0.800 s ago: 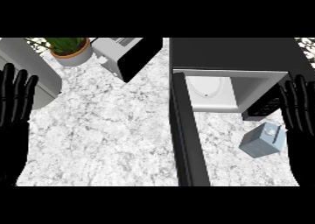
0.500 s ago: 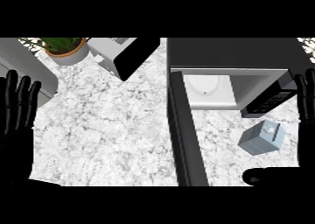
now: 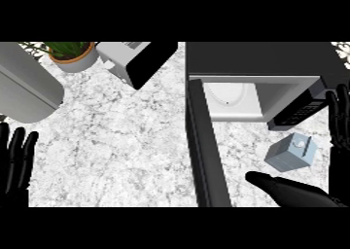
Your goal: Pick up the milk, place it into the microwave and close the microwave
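The milk (image 3: 292,153) is a small pale blue carton standing on the marble counter (image 3: 120,146), just in front of the open microwave (image 3: 257,73). The microwave's door (image 3: 206,151) swings out toward me, left of the carton. Inside, a white turntable plate (image 3: 232,97) shows. My right hand (image 3: 300,193) is open around the carton without touching it: the thumb lies below it and the straight fingers (image 3: 343,119) rise along the right edge. My left hand (image 3: 9,163) rests open at the lower left, fingers up.
A potted plant (image 3: 74,56) stands at the back left. A white and black appliance (image 3: 131,61) sits beside it. A large grey rounded object (image 3: 20,82) fills the left side. The microwave's control panel (image 3: 300,112) faces the milk.
My right hand has moved down and closer to the milk, and its thumb now shows below the carton. The left hand sits lower in view. The milk has not moved.
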You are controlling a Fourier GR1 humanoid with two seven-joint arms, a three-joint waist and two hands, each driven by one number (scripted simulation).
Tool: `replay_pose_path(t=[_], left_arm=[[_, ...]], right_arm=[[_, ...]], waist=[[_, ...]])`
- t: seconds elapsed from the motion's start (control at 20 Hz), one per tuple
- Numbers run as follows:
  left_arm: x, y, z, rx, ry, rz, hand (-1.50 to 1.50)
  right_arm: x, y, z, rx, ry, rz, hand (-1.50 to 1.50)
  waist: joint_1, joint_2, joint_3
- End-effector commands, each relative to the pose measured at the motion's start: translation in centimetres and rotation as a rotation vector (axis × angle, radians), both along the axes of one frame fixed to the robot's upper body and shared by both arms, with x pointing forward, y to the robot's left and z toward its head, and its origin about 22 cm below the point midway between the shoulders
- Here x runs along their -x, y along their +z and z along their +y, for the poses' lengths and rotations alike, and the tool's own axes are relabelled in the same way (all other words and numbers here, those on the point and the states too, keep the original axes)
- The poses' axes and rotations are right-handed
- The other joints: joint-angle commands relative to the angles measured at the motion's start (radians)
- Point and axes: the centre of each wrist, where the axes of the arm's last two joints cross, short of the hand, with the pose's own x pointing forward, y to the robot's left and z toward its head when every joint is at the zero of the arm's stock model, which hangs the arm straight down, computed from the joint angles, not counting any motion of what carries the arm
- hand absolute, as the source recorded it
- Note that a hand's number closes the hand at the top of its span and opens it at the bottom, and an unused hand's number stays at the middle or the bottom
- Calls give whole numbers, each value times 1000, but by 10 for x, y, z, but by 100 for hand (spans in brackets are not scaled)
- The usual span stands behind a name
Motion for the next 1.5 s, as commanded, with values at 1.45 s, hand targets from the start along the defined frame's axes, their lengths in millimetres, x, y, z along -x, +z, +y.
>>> replay_pose_path(t=[1.45], left_arm=[[74,7,39,5,1,14,-150]], right_arm=[[8,-149,-57,-39,-319,208,-150]], waist=[[-5,3,2]])
